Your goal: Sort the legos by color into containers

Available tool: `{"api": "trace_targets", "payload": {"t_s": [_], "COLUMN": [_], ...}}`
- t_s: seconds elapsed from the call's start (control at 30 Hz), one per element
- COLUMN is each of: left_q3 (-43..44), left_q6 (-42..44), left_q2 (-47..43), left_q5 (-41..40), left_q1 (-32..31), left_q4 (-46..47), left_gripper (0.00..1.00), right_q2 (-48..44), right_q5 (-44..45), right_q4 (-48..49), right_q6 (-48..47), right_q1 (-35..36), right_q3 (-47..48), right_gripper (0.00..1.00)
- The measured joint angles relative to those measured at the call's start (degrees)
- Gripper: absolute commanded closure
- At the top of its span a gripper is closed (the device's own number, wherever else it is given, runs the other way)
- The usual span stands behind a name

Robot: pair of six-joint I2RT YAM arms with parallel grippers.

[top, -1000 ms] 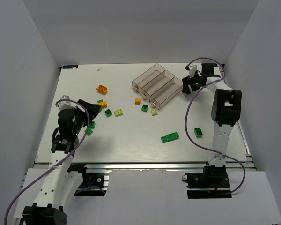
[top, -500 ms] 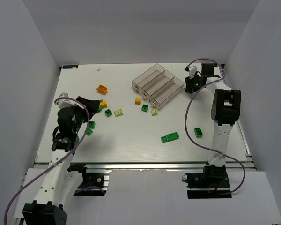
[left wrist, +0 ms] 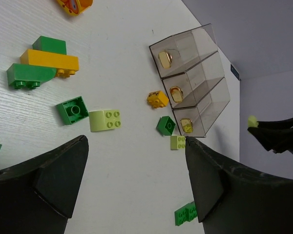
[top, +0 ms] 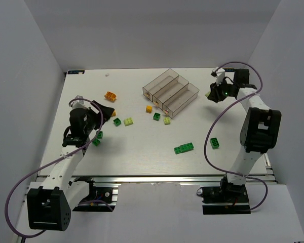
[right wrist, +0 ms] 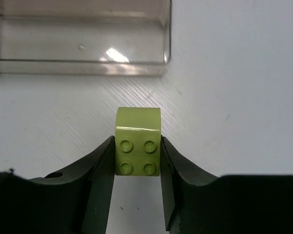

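Right gripper (top: pixel 213 94), from above, hangs just right of the clear containers (top: pixel 171 92), apart from them. From the left wrist, the left gripper (left wrist: pixel 135 170) gapes empty above loose legos (left wrist: pixel 105 120). From the right wrist, the jaws clamp a yellow-green lego (right wrist: pixel 137 141) near a bin's wall. The carrying step seems in hand, and next the lego needs lifting over its bin.

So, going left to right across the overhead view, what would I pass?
Left gripper → pale yellow-green brick → clear containers → right gripper, pinching a second pale brick.
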Motion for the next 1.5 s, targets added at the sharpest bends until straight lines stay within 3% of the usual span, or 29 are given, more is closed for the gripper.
{"api": "trace_targets", "payload": {"t_s": [0.2,0.57,0.7,0.93,1.17,1.37,1.47,1.5], "left_q3": [0.3,-1.2,-1.9,-2.0,-1.9,2.2,4.3,5.1], "left_q6": [0.6,0.5,0.3,0.1,-0.4,-0.1,-0.2,0.0], "left_q2": [0.7,-7.0,-9.2,-10.9,-7.6,2.1,5.9,7.1], "left_q5": [1.9,1.8,1.5,1.3,1.1,-3.1,-4.8,-5.5], "left_q1": [0.0,0.0,0.0,0.0,-1.0,-12.2,-16.0,-16.9], "left_q4": [0.5,-1.9,-3.9,-6.0,-5.9,-6.6,-6.4,-6.4], "left_gripper": [0.11,0.11,0.11,0.11,0.11,0.11,0.15,0.17], "right_q2": [-3.5,7.1,7.9,10.1,10.4,10.0,8.4,7.3], "right_q5": [-8.0,-7.2,-5.4,-1.8,-0.1,-0.2,-0.3,-0.4], "right_q4": [1.1,4.4,6.0,7.6,8.3,8.6,8.7,9.1], "right_q6": [-1.9,4.6,6.0,7.0,7.1,8.4,9.2,9.4], "right_q1": [4.0,12.8,14.0,14.2,14.2,14.1,13.7,13.5], "right_q3": [0.3,7.3,8.3,9.0,9.0,9.0,8.9,8.3], "right_gripper": [0.95,0.89,0.81,0.49,0.43,0.32,0.11,0.11]}}
